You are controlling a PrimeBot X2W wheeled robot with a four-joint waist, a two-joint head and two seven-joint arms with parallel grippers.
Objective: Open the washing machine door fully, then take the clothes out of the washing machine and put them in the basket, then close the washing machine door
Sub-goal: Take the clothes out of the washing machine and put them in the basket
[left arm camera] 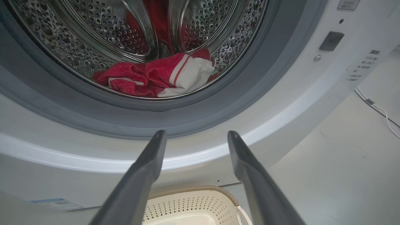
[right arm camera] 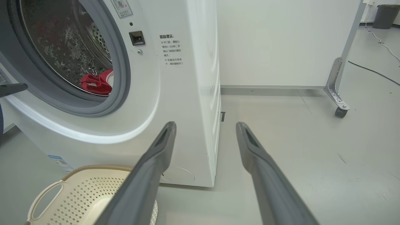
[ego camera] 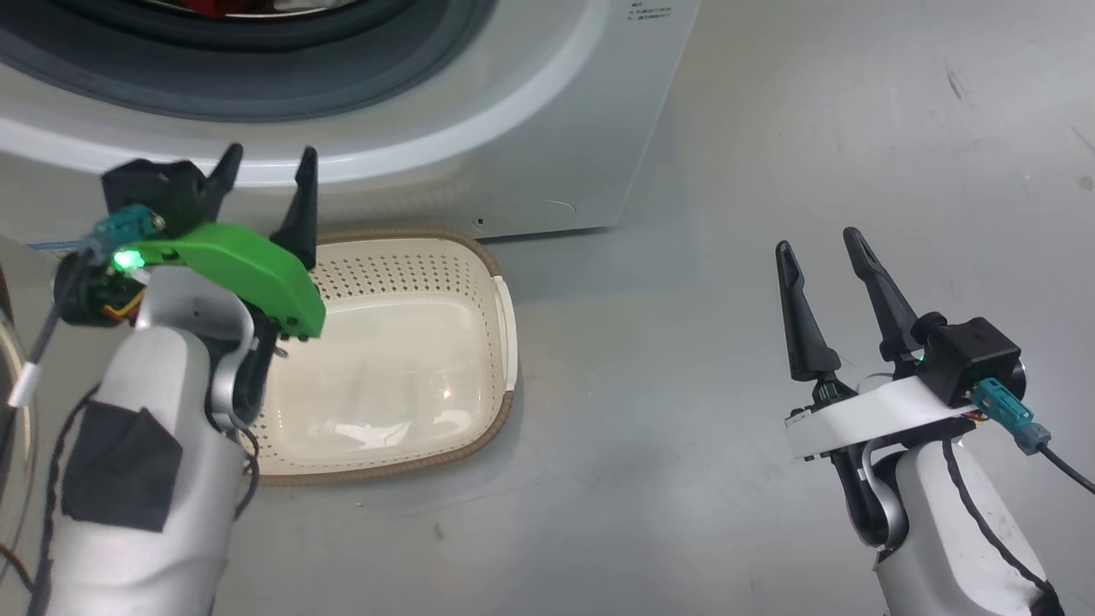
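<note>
The washing machine (ego camera: 513,128) stands at 11 o'clock in the head view, its drum mouth uncovered inside the grey gasket (left arm camera: 156,118). A red and white bundle of clothes (left arm camera: 162,75) lies at the bottom of the steel drum. The basket (ego camera: 402,265) sits on the floor just in front of the machine's foot, at 8 o'clock in the head view.

The left gripper (ego camera: 269,162) hovers over the basket's far rim with its jaws spread wide, holding and touching nothing. In its wrist view they point at the lower gasket, with the clothes beyond at 12 o'clock. The right gripper (ego camera: 817,241) hangs at 4 o'clock over bare floor, well apart from the machine, jaws likewise spread and free.

In the right wrist view, black printed text (right arm camera: 171,50) on the machine's front is headed 温馨提示; the lines under it are too fine to read. A small blue label (right arm camera: 57,159) sits low on the front at 8 o'clock, unreadable. A dark latch socket (right arm camera: 137,38) sits beside the gasket.

A green cover (ego camera: 248,265) caps the left wrist. A white partition on a caster (right arm camera: 340,111) stands at 3 o'clock in the right wrist view, with a dark bin (right arm camera: 386,15) at 2 o'clock.
</note>
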